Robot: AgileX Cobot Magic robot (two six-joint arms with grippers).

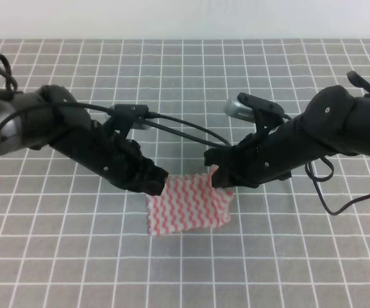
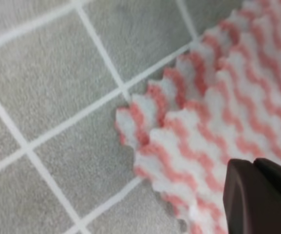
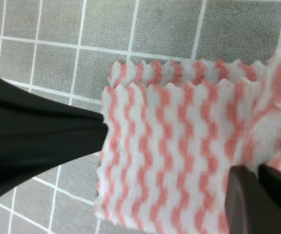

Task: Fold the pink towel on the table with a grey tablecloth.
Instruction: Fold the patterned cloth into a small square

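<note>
The towel (image 1: 186,204) is seen lying doubled on the grey table (image 1: 287,256), two serrated edges nearly lined up. Its right part is pinched by the right gripper (image 1: 219,177), likely so the layers can be squared.

One pink towel (image 1: 186,208) lay on the one bench with a grey tablecloth (image 1: 185,77); two layers of it showed at the serrated edge in both wrist views; two black robot arms reached over it, one from each side; each carried one gripper, making two, the left gripper (image 1: 159,181) and the right gripper (image 1: 217,174); one grey camera housing (image 1: 238,108) sat on the right arm; several black cables (image 1: 185,128) ran between and beside the arms, their exact count unclear.
</note>
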